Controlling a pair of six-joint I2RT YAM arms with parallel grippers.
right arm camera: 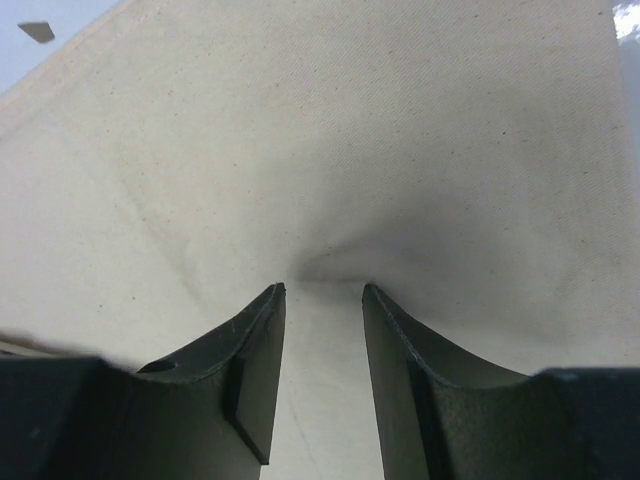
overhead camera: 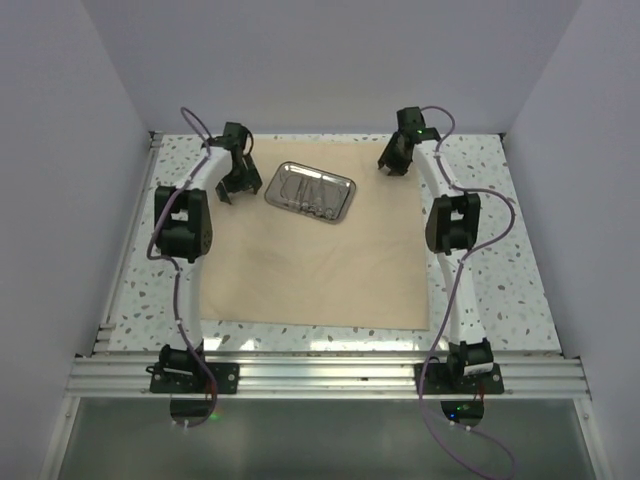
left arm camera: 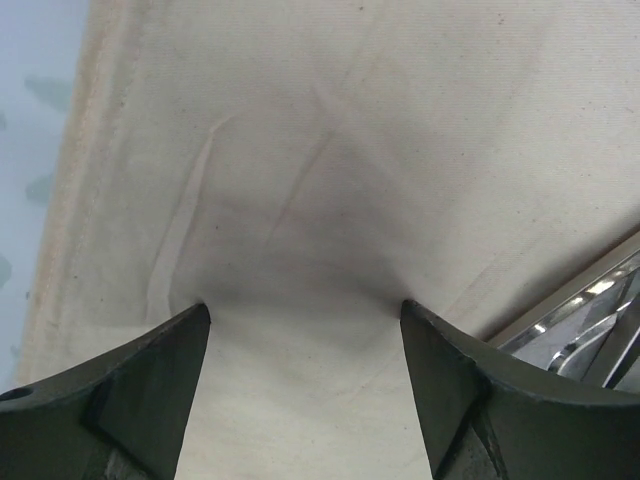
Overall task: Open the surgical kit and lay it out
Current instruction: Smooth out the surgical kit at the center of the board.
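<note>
The tan cloth wrap (overhead camera: 320, 255) lies spread flat on the table. The shiny steel tray (overhead camera: 310, 192) sits on its far part, with thin metal instruments (overhead camera: 318, 200) inside. My left gripper (overhead camera: 232, 192) is open, tips down on the cloth just left of the tray; in the left wrist view (left arm camera: 303, 312) the tray edge (left arm camera: 590, 315) shows at the right. My right gripper (overhead camera: 393, 163) is open, tips pressed on the cloth (right arm camera: 330, 150) near its far right corner, and in the right wrist view (right arm camera: 322, 292) a small wrinkle rises between the tips.
The speckled white tabletop (overhead camera: 505, 260) borders the cloth on all sides. An aluminium rail (overhead camera: 330, 375) runs along the near edge by the arm bases. White walls close in the left, back and right.
</note>
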